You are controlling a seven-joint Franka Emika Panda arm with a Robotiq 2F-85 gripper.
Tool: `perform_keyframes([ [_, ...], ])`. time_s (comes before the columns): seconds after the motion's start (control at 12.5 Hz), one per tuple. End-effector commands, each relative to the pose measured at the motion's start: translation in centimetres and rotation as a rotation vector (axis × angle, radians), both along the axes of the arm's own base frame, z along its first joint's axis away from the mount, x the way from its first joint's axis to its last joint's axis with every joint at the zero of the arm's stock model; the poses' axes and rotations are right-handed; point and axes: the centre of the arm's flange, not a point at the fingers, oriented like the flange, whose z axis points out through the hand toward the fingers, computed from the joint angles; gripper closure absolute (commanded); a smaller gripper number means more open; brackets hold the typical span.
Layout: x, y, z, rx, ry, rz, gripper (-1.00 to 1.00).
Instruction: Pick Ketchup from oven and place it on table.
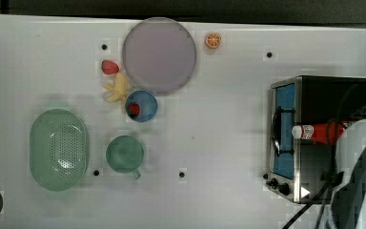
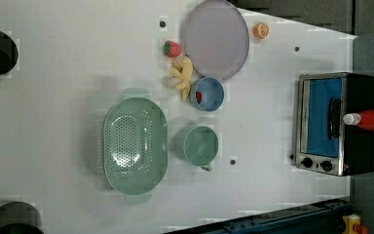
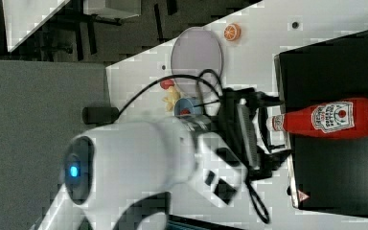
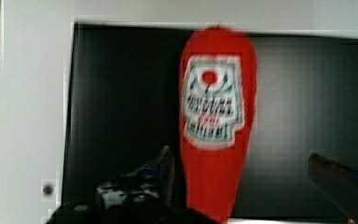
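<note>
Approach step: open gripper (image 4: pixel 242 168), fingers wide apart w/ nothing held, hovers over ketchup (image 4: pixel 216 126) lying flat on top of oven (image 1: pixel 314 90); next, prob. lower to straddle bottle, close, then carry to table (image 1: pixel 219 133).

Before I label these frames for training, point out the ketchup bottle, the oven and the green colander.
Ketchup (image 3: pixel 333 118), right view, on its label.
Oven (image 2: pixel 320 117), left view, on the blue glass door.
Green colander (image 1: pixel 58 149), top view, on its perforated floor.
</note>
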Motion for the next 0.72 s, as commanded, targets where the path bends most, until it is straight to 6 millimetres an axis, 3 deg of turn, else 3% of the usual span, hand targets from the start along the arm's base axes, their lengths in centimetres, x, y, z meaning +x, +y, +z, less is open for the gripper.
perform_keyframes([
  [0.08, 0.8, -0.7, -0.6, -0.042, -0.008, 0.042, -1.00],
  [0.24, 0.2, -2.0, -2.6, 0.011, -0.023, -0.024, -1.00],
  [0.72, 0.6, -2.9, -7.5, 0.065, -0.012, -0.087, -1.00],
])
